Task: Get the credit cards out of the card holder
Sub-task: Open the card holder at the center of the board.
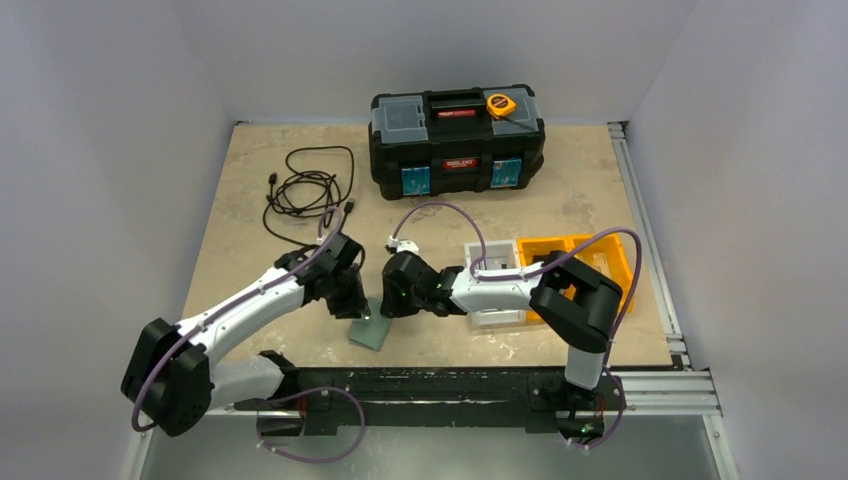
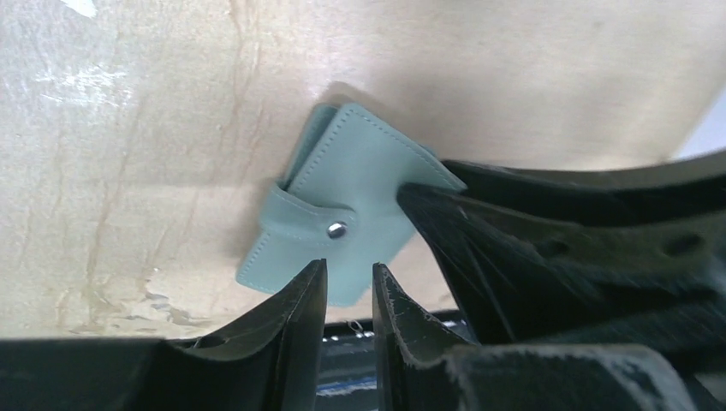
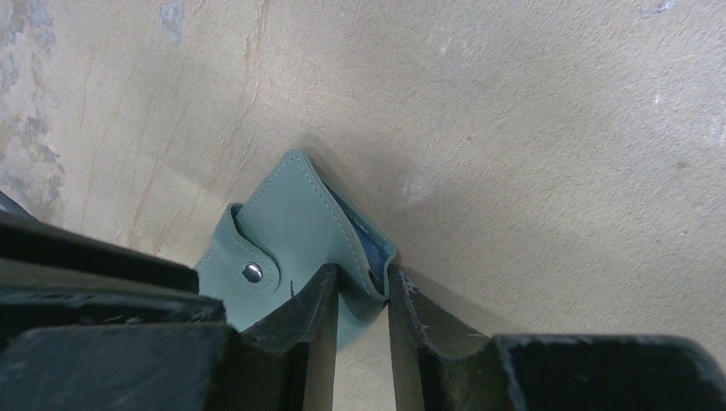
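The bench [image 1: 560, 215] carries a black toolbox [image 1: 457, 140] at the back and white and orange bins [image 1: 560, 250] on my right. The card holder [image 1: 369, 332] lies flat close to the bench's near edge, with both my arms bent in over it.

My left pincer [image 2: 349, 274] hovers at the holder's left side, its fingers a narrow gap apart with nothing clamped. My right pincer [image 3: 361, 278] straddles the holder's open lip, where a sliver of blue lining [image 3: 364, 244] shows. I cannot tell whether it is actually biting.

The side tab [image 2: 300, 227] is wrapped over the cover and its snap stud [image 2: 336, 229] looks fastened. No card is visible.

As I judge it, that snap is the main trouble. If I pull the lip while it is closed, the whole holder will drag or lift instead of opening, and it could slide off the near edge. My pincers are also crowded, the right one touching the holder's corner in the left wrist view, so a careless move could knock them together.
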Available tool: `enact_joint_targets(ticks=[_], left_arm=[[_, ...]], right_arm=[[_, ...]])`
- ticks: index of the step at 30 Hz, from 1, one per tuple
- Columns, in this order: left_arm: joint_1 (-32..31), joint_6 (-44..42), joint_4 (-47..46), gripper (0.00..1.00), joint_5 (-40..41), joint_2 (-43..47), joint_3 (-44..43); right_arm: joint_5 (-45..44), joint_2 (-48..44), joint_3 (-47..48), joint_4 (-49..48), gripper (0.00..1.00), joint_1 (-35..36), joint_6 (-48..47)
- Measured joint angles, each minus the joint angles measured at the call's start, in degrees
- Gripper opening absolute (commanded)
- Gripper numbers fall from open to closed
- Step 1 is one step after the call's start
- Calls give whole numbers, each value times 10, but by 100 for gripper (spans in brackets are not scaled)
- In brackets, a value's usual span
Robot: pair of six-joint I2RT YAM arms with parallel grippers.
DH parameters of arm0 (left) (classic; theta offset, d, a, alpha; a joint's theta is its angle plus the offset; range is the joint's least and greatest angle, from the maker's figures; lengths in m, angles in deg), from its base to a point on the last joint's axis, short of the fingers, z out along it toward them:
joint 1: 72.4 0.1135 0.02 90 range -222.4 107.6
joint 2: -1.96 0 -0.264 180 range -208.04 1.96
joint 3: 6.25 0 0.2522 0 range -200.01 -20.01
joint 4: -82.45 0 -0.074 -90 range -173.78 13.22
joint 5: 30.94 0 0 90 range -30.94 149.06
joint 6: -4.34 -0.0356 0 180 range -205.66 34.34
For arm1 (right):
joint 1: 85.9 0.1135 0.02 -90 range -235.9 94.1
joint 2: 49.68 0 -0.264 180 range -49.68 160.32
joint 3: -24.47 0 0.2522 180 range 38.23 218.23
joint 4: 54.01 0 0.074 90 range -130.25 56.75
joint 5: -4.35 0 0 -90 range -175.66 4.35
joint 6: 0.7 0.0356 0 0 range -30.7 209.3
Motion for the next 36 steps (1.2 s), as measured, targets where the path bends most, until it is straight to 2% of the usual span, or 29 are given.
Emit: enact_joint_targets(ticks=[5,10,25,28,34,36], left_arm=[[-37,-4,5,27,56,-58,-7],[-59,-4,1,30,77,-107,-16],[-90,-3,21,34,115,-158,-56],[-92,-3,33,29,118,-177,-71],[-93,0,53,0,121,-199,-90],[-93,2,53,0,119,-200,-93]], right_arm=[[25,0,-10,-18,0,-14,-6],[53,0,-18,-34,0,-24,-7],[79,0,-29,-52,0,-32,-8],[83,0,-32,-56,0,-34,-7],[93,0,-36,-63,0,-37,-4],[93,0,-37,-63,0,-38,-4]])
